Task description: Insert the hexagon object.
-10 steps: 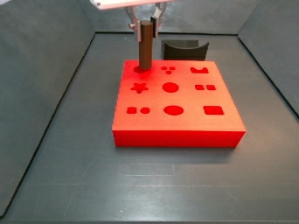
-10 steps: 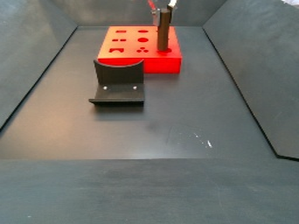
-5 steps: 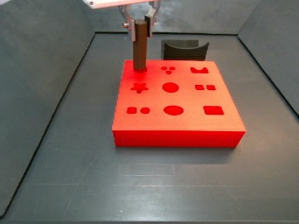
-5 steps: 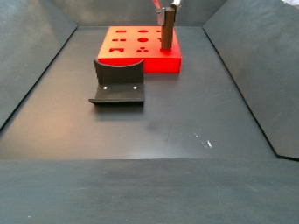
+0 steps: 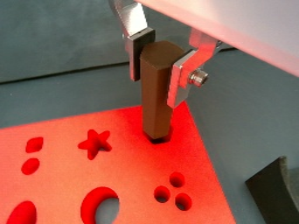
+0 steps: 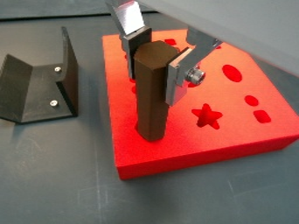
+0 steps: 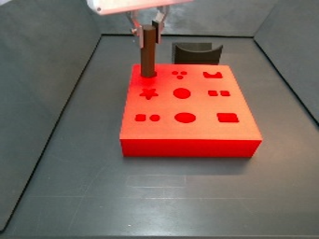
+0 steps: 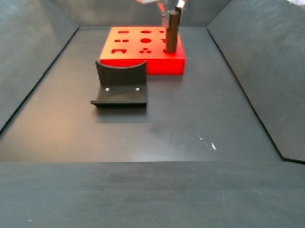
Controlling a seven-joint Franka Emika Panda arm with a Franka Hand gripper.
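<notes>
Dark-brown hexagon object (image 5: 156,92) gripped by the fingers (image 5: 184,77) – tip just above hole in red block (image 5: 128,188)

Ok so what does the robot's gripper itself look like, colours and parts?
The gripper above the red block has two flat silver metal fingers with dark pads on their inner faces. One finger carries a round silver screw head on its outer side, seen in both wrist views. Above the fingers is a white housing. No cables or markings show.
</notes>
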